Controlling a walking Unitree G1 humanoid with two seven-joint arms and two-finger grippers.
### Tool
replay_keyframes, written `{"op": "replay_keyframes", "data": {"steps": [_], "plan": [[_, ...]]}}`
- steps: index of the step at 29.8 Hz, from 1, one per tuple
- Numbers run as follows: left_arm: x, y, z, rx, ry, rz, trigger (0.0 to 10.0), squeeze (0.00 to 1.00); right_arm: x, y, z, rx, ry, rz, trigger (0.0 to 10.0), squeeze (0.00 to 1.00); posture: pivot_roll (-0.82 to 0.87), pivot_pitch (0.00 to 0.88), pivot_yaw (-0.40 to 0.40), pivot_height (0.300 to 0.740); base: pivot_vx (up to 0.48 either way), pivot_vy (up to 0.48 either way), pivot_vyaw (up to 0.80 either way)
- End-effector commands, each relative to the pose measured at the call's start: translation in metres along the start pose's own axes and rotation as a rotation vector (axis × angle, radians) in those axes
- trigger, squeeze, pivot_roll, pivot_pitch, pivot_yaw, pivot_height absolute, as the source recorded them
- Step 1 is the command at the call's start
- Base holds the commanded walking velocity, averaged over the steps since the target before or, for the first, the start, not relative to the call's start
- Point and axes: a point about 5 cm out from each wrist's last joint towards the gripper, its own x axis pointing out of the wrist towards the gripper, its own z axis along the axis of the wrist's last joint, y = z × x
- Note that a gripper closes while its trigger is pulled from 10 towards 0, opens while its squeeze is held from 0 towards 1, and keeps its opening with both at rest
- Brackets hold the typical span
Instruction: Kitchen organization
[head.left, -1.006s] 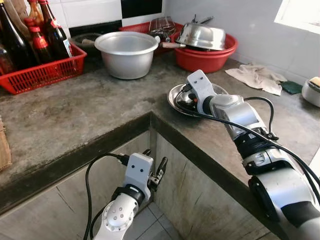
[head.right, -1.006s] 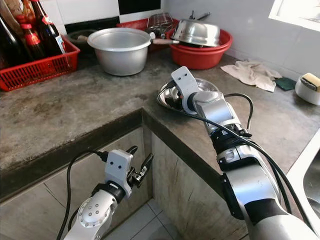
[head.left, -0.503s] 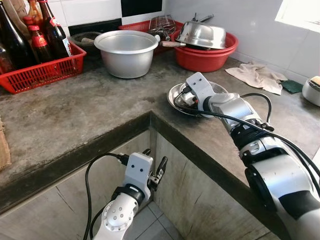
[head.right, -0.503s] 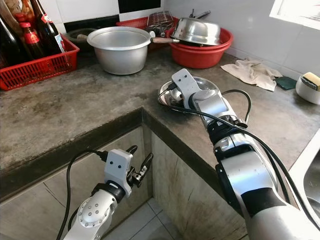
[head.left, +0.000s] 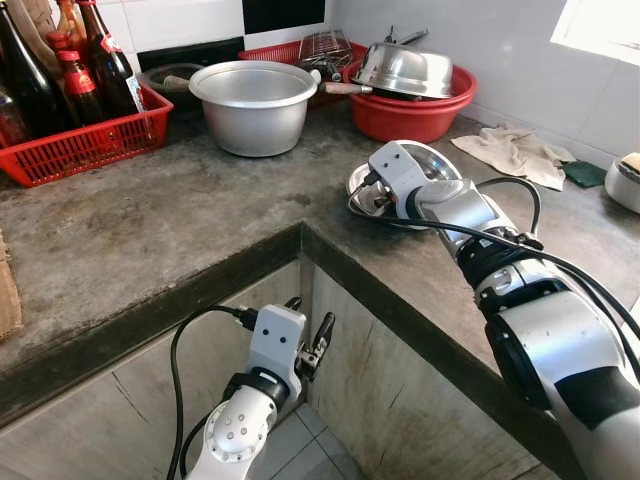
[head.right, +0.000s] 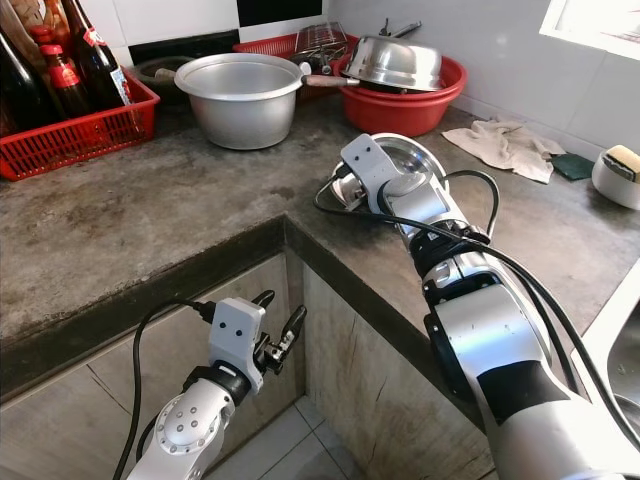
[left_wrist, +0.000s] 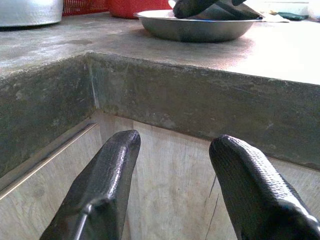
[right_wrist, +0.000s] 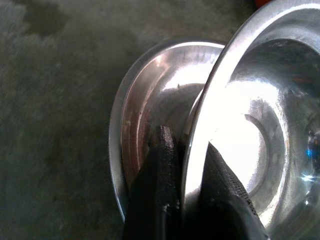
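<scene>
Two nested steel bowls sit near the inner corner of the grey stone counter (head.left: 180, 220). My right gripper (right_wrist: 187, 150) is shut on the rim of the upper bowl (right_wrist: 250, 125), one finger (right_wrist: 162, 165) outside and one inside. That upper bowl (head.left: 435, 160) is tilted up off the lower bowl (right_wrist: 135, 125), which rests on the counter (head.right: 338, 195). My left gripper (left_wrist: 175, 145) hangs open below the counter edge, facing the cabinet front (head.left: 310, 335), holding nothing.
A large aluminium pot (head.left: 253, 105) stands behind the bowls. A red basin (head.left: 410, 115) with steel cookware is at the back right, a red crate of bottles (head.left: 80, 135) at the back left. A cloth (head.left: 515, 152) and a white dish (head.left: 625, 180) lie to the right.
My right gripper has raised the upper bowl, which lay flat inside the lower one, so it now tilts up and away. The left arm has not moved.
</scene>
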Motion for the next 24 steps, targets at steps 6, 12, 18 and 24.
{"op": "replay_keyframes", "data": {"steps": [6, 12, 18, 24], "plan": [[0.000, 0.000, 0.003, -0.005, -0.012, 0.009, 10.0, 0.00, -0.022, -0.020, 0.032, 0.120, -0.416, -0.216, 0.0, 0.00, 0.05, 0.034, -0.076, 0.740, 0.000, 0.000, 0.00], [-0.001, 0.002, 0.003, -0.003, -0.018, 0.009, 10.0, 0.00, -0.056, -0.014, 0.020, 0.133, -0.622, -0.391, 0.0, 0.00, 0.04, 0.022, -0.061, 0.740, 0.000, 0.000, 0.00], [0.001, 0.002, 0.005, 0.000, -0.032, 0.004, 10.0, 0.00, -0.093, 0.014, -0.015, 0.181, -0.737, -0.531, 0.0, 0.00, 0.03, 0.010, -0.051, 0.740, 0.000, 0.000, 0.00], [0.002, 0.006, 0.009, 0.004, -0.052, 0.003, 10.0, 0.00, -0.122, 0.031, -0.042, 0.232, -0.708, -0.638, 0.0, 0.00, 0.02, 0.000, -0.035, 0.740, 0.000, 0.000, 0.00]]}}
